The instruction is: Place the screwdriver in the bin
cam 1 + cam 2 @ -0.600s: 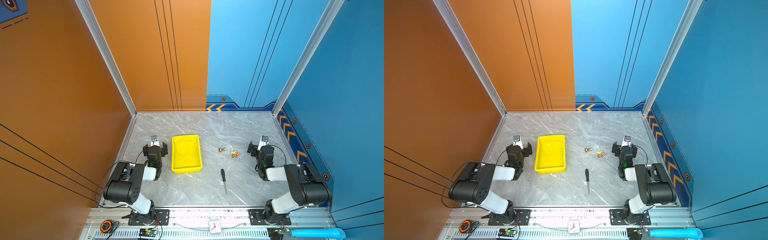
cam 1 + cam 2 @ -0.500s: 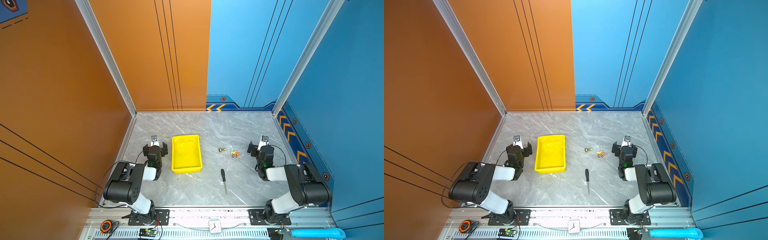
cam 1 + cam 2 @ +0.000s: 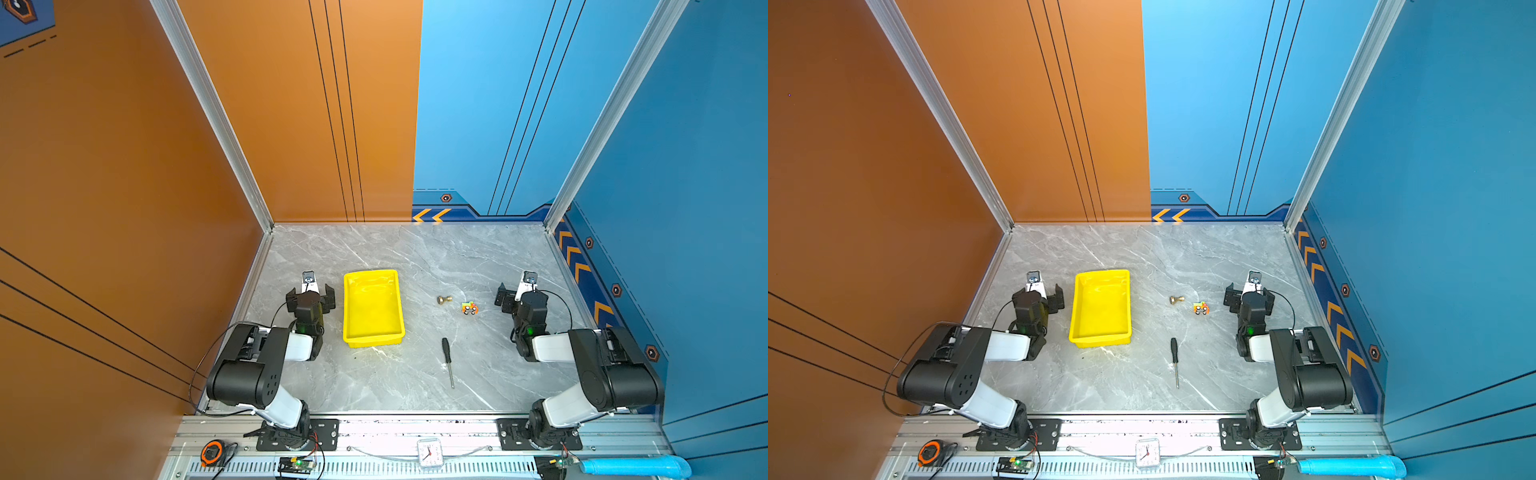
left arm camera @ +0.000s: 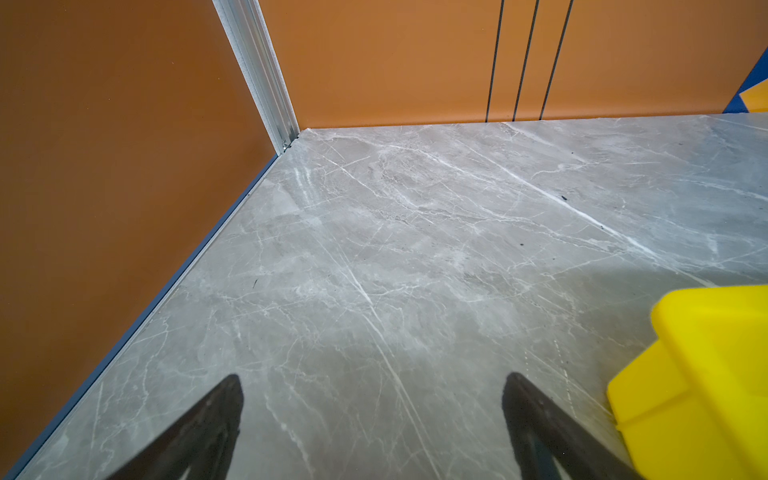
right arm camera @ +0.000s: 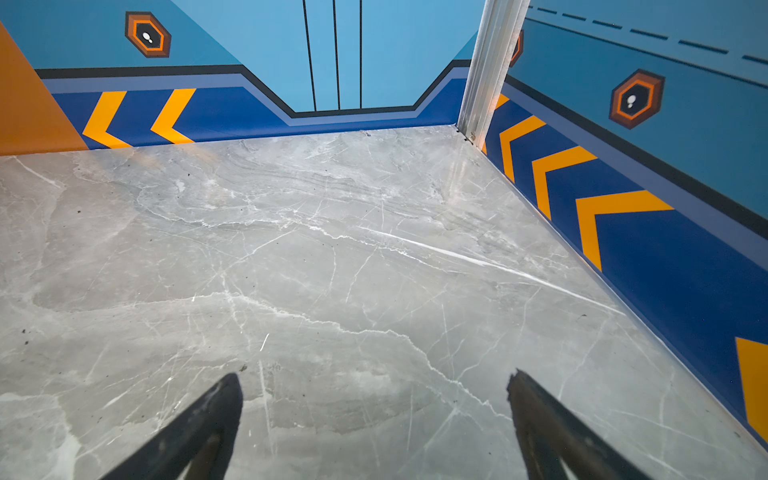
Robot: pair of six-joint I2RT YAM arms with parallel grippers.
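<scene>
screwdriver [image 3: 447, 359] lies on the counter [image 3: 374, 382], lower right of the bin [image 3: 372, 341]; left fingers [image 4: 208, 424] and right fingers [image 5: 199, 428] spread wide.

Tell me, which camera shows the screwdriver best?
The top views: both show the whole screwdriver, black handle and thin shaft, lying on the table. Neither wrist view catches it; the left wrist view shows a corner of the yellow bin instead, the right wrist view table and walls.

screwdriver [image 3: 447, 358] 1 | bin [image 3: 373, 340] 1 | brass knob [image 3: 444, 299] 1 | toy car [image 3: 469, 308] 1
</scene>
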